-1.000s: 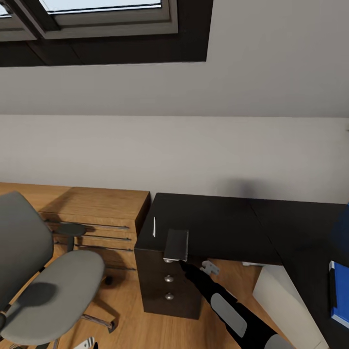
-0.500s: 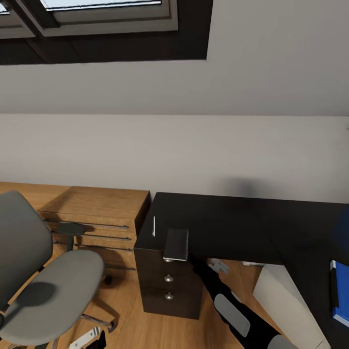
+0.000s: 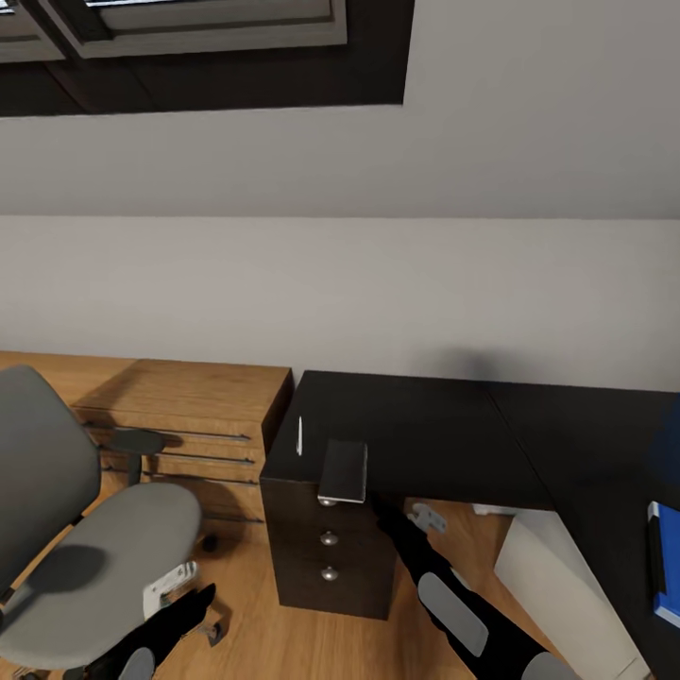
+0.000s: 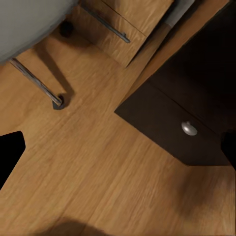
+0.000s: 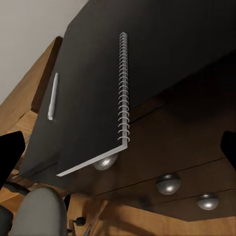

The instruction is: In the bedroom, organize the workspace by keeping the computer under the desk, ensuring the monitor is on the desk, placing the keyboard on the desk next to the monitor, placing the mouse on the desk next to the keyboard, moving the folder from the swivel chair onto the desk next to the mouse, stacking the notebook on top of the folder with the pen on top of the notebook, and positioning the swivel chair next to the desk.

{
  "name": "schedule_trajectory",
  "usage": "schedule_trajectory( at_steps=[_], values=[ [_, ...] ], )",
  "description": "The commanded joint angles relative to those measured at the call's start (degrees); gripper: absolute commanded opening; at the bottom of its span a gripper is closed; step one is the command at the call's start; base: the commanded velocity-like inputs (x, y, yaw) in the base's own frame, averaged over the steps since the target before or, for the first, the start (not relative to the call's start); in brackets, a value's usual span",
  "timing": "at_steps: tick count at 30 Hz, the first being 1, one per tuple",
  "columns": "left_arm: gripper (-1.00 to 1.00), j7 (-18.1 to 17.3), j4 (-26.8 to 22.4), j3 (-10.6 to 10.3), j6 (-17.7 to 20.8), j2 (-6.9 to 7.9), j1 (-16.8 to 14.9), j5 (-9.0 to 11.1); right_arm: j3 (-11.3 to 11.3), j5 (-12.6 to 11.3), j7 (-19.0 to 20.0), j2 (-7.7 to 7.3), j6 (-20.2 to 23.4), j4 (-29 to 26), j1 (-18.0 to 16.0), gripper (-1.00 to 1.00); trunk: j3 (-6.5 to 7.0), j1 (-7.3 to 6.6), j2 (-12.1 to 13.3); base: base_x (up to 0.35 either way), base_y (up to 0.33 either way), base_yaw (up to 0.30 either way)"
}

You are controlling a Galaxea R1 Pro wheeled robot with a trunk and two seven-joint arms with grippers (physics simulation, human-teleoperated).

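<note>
The grey notebook (image 3: 343,470) lies on the black desk (image 3: 425,434), overhanging its front edge above the drawers. From above, its spiral edge (image 5: 122,88) shows, with the white pen (image 5: 52,96) lying apart from it on the desk top. In the head view the pen (image 3: 299,436) is just left of the notebook. My right gripper (image 3: 397,512) is open, low and right of the notebook's overhanging corner, touching nothing. The grey swivel chair (image 3: 94,529) stands left of the desk. My left gripper (image 3: 170,587) is open beside the chair seat. The blue folder (image 3: 667,565) lies on the desk's right wing, with the computer (image 3: 557,576) underneath.
A light wooden drawer cabinet (image 3: 189,416) stands against the wall between chair and desk. Silver knobs (image 5: 168,183) mark the desk's drawers. A chrome chair leg with a caster (image 4: 58,102) rests on the wooden floor (image 4: 98,172) near the desk's lower drawer (image 4: 189,129).
My right gripper has drawn back to the right, away from the notebook's underside. My left arm has risen into view beside the chair seat. The camera has tilted slightly down.
</note>
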Motion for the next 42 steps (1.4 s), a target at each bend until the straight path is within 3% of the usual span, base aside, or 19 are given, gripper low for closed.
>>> schedule_trajectory(
  at_steps=[1,2,6,18,25,42],
  values=[
    [1.0,0.52,-1.63,0.58,1.72,0.03,-0.03,0.72,0.44,-0.6,-0.15,-0.06,-0.48,-0.05,-0.09,1.0,-0.25,0.23,-0.46,0.0,0.0,0.0],
    [1.0,0.34,-2.98,1.43,3.71,-0.02,0.01,1.88,0.45,-0.61,-0.15,-0.04,-0.48,-0.05,-0.09,1.0,-0.25,0.23,-0.46,0.0,0.0,0.0],
    [1.0,-0.22,-0.47,1.68,4.31,0.01,0.04,2.6,0.47,-0.61,-0.1,-0.04,-0.48,-0.05,-0.09,1.0,-0.43,0.45,-0.86,0.0,0.0,0.0],
    [1.0,-4.1,3.74,1.85,4.0,0.11,0.06,2.47,0.65,-0.65,-0.07,0.27,-0.45,-0.05,-0.09,1.0,-2.58,3.08,-5.67,0.0,0.0,0.0],
    [1.0,-4.31,4.59,1.86,3.84,0.12,0.06,2.43,0.78,-0.69,0.01,0.55,-0.29,-0.05,-0.09,1.0,-2.58,3.08,-5.67,0.0,0.0,0.0],
    [1.0,-4.37,6.8,1.95,3.8,0.2,0.05,2.15,0.83,-0.53,0.11,3.63,-0.21,2.31,-0.09,1.0,-2.58,3.08,-5.67,0.059,0.013,0.0]
  ],
)
